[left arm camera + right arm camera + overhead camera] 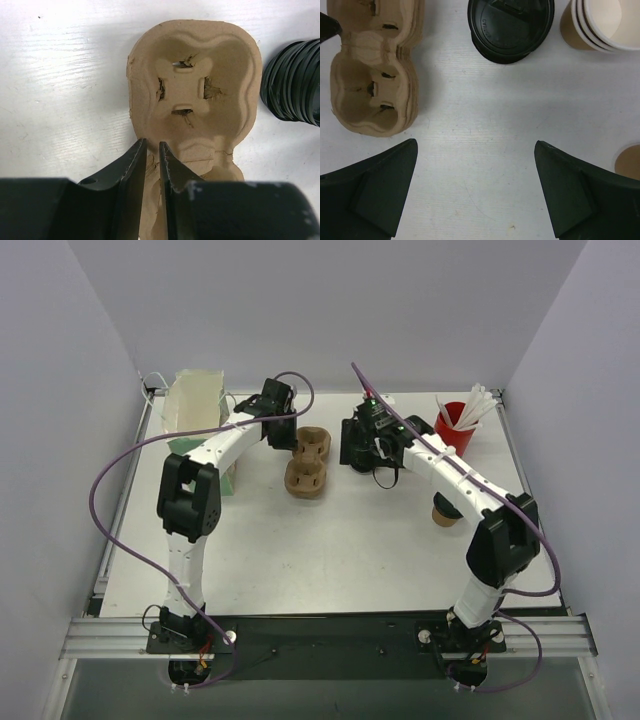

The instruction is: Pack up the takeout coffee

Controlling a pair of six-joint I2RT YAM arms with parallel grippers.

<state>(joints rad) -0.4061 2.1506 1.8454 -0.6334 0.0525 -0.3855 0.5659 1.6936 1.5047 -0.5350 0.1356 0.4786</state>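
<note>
Upright on white tabletop (300,560) — small brown kraft-paper cup (445,512), long axis vertical; right jaws wide apart; left jaws clamped on brown moulded-pulp carrier (195,90).

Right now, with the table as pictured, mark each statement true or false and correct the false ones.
1. The right gripper is open above bare table. True.
2. The carrier has a cup in it. False: the wells that show are empty.
3. The left gripper is pinched on the carrier's edge. True.
4. The red cup is empty. False: white sticks stand in it.
</note>
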